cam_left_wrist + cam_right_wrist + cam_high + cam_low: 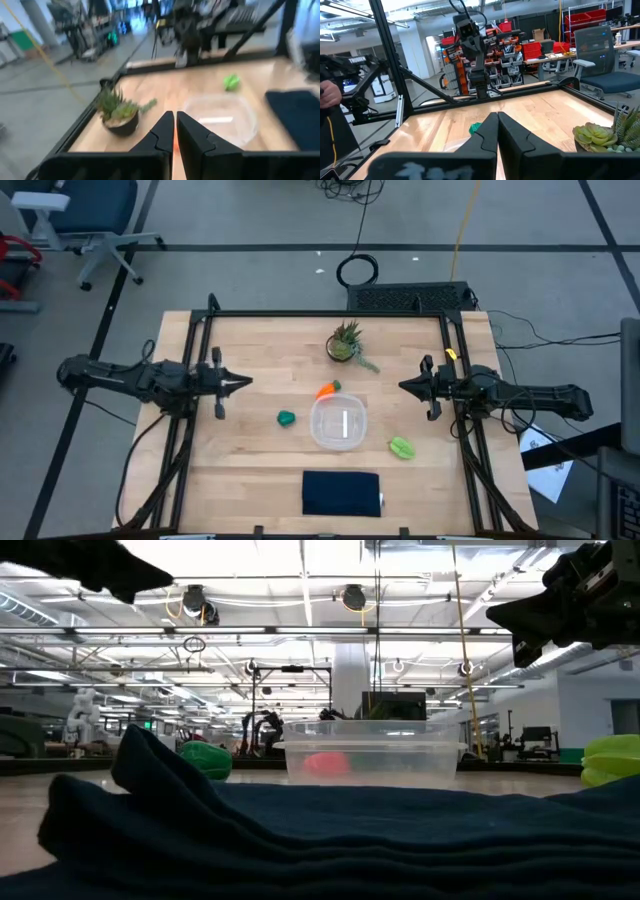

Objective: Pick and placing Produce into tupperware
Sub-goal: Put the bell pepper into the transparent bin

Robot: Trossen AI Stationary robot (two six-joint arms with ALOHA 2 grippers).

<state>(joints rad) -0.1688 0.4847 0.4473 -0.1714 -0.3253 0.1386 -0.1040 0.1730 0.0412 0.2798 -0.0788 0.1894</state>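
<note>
While the high view lays out the whole table point(250, 470), the tupperware point(338, 424) is seen near its middle, with nothing visible inside. The carrot point(327, 390) lies just beside the container's far rim, the dark green lump point(286, 418) near its left side, and the leaf-like piece point(402, 447) near its right. A navy cloth point(341, 492) is laid at the front edge and a potted plant point(346, 343) stands toward the back. The left gripper point(246, 383) is held over the left part of the table, the right gripper point(404, 387) over the right, both well apart from the produce. In each wrist view the fingers point(165, 131) point(487, 131) are pressed together with nothing between them, a detail not resolved from above. In the low view the carrot is seen only as a red blur through the container's clear wall point(372, 762), and the cloth point(300, 840) fills the foreground.
</note>
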